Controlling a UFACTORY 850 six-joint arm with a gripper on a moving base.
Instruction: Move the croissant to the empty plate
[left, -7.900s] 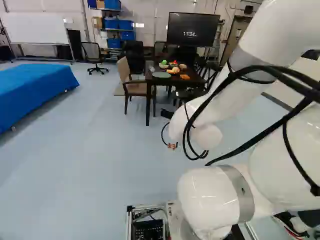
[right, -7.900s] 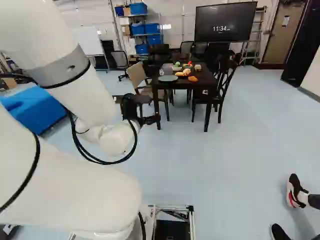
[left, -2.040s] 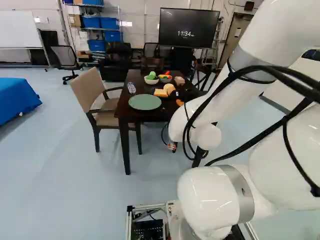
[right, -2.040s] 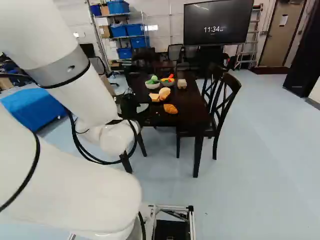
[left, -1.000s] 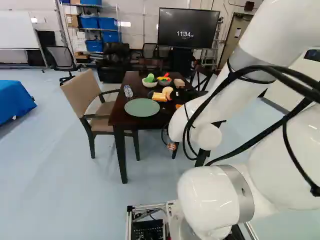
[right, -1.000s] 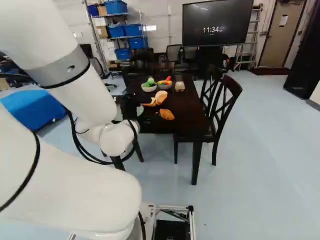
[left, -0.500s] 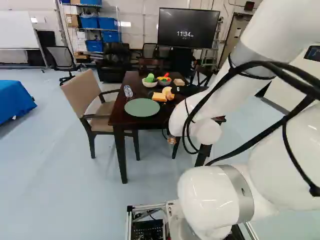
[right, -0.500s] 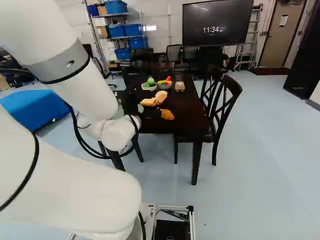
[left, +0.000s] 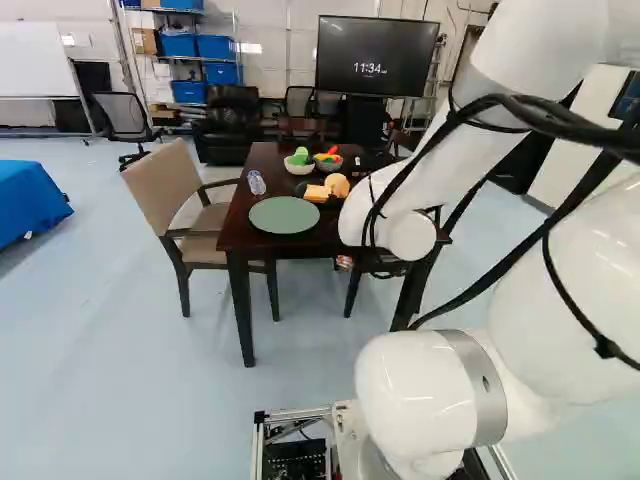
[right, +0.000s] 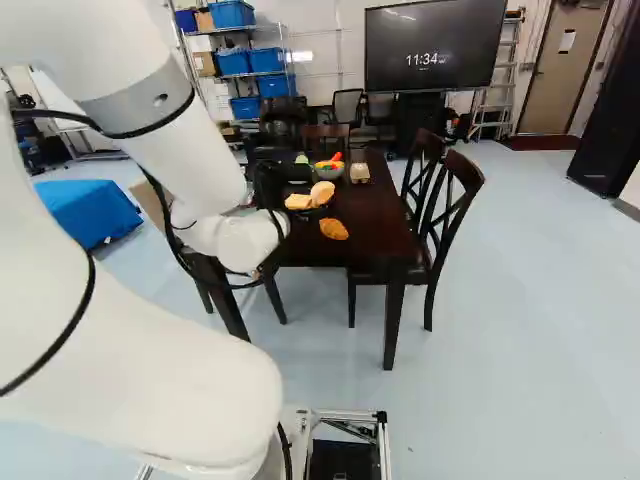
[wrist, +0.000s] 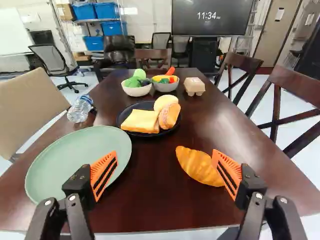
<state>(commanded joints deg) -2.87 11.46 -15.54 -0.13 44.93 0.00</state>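
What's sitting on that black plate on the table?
On the black plate are a yellow bread slice, a pinkish-orange piece of food and a pale round bun-like piece. They cover much of the plate, so anything beneath them is hidden.

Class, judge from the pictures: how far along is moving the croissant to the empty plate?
Done: the tool has reached the table and stands open above it.
In hand: apparently lining up; the croissant lies on the table, ungripped.
Left: gripping and lifting the croissant, then setting it on the green plate, which holds nothing.
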